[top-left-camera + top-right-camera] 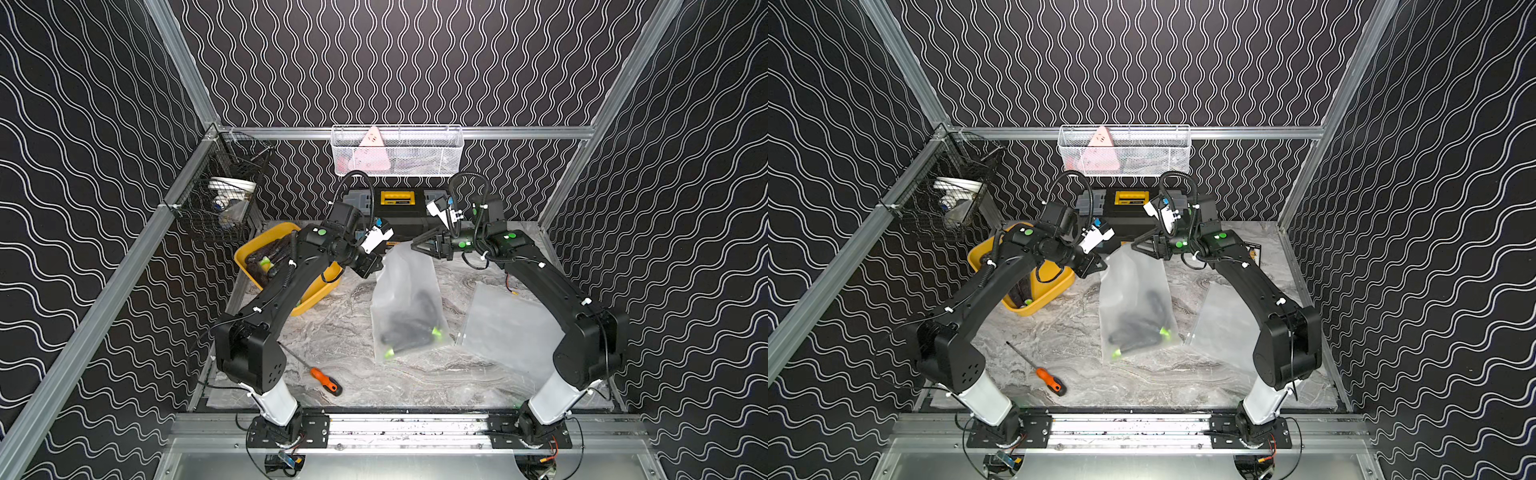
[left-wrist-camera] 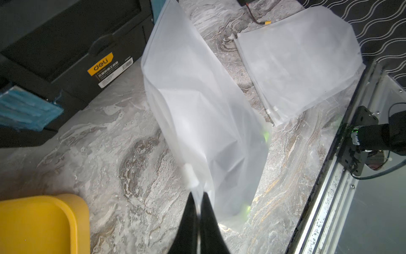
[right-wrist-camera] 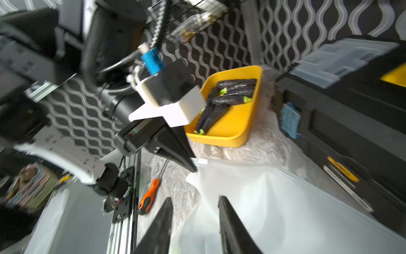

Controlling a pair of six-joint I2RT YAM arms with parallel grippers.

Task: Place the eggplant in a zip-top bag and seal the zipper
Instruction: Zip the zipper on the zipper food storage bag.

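Observation:
A frosted zip-top bag (image 1: 401, 282) (image 1: 1129, 286) hangs upright over the marble table, its bottom resting on it. Dark eggplant (image 1: 409, 328) (image 1: 1138, 330) with green stem ends lies in its bottom. My left gripper (image 1: 376, 266) (image 2: 198, 194) is shut on the bag's top corner, just beside the white zipper slider (image 2: 190, 176) (image 3: 201, 162). My right gripper (image 1: 414, 246) (image 3: 195, 198) is open at the other end of the bag's top edge, with the bag film (image 3: 274, 204) under and between its fingers but not pinched. In the left wrist view the eggplant shows only as faint green spots.
A yellow tray (image 1: 316, 301) (image 3: 239, 134) holding several more eggplants (image 3: 235, 90) sits back left under the left arm. A stack of spare bags (image 1: 507, 328) (image 2: 303, 59) lies right. An orange screwdriver (image 1: 326, 380) lies front left. A black toolbox (image 1: 399, 208) stands at the back.

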